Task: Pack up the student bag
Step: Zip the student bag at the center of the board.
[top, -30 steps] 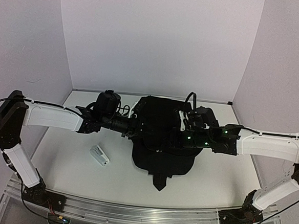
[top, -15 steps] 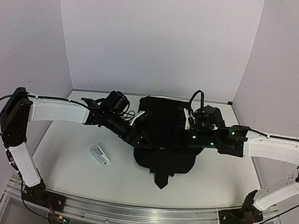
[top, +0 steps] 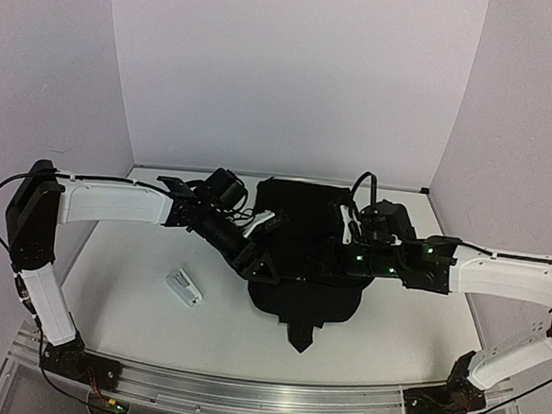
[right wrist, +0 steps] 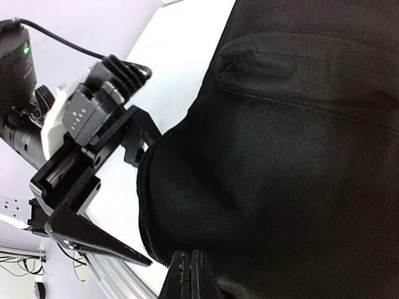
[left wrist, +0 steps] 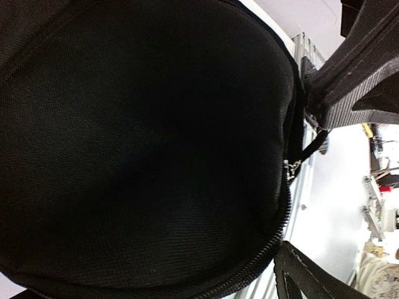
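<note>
Top view: the large soft black fabric backpack (top: 300, 299) lay mid-worktop (top: 117, 319), long axis running from far edge to near edge. The left gripper (top: 262, 244) was at its left flank and the right gripper (top: 327, 263) on its right flank, both about equally close. Left wrist view: jaws spread wide, holding nothing, the backpack's curved zip (left wrist: 283, 212) directly ahead between them. Right wrist view: fingers pressed together at the zip; whether they pinched fabric, could not tell.

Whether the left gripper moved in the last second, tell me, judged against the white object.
Yes. The left gripper came toward the table's near edge, nearer the white object, along the student bag's left side.
</note>
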Action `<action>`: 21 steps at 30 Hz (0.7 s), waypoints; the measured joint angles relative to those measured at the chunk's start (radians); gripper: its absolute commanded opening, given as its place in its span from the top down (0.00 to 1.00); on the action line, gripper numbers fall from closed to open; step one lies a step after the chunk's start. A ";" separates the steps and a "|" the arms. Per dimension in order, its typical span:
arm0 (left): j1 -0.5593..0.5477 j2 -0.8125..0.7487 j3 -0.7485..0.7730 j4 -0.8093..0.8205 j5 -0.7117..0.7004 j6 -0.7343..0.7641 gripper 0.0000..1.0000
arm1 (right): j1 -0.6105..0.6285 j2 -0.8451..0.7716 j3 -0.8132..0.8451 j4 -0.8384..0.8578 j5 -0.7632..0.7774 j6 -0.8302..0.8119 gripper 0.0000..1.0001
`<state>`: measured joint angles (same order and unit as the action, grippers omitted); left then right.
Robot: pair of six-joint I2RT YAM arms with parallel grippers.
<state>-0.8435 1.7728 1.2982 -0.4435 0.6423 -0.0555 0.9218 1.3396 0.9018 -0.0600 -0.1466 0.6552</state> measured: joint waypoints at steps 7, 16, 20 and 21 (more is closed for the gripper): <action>0.000 0.007 0.012 -0.002 -0.056 0.081 0.07 | 0.000 -0.010 -0.015 0.023 -0.003 0.000 1.00; 0.000 0.073 0.061 -0.042 0.012 0.110 0.07 | 0.000 -0.034 -0.038 0.039 -0.004 0.002 1.00; 0.005 0.077 0.095 -0.105 0.111 0.107 0.07 | 0.000 -0.034 -0.048 0.045 -0.003 0.004 1.00; 0.005 0.079 0.109 -0.121 0.142 0.107 0.07 | 0.000 -0.034 -0.050 0.045 -0.003 0.004 1.00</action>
<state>-0.8387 1.8514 1.4077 -0.5649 0.7845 0.0513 0.9218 1.3060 0.8518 -0.0154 -0.1497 0.6594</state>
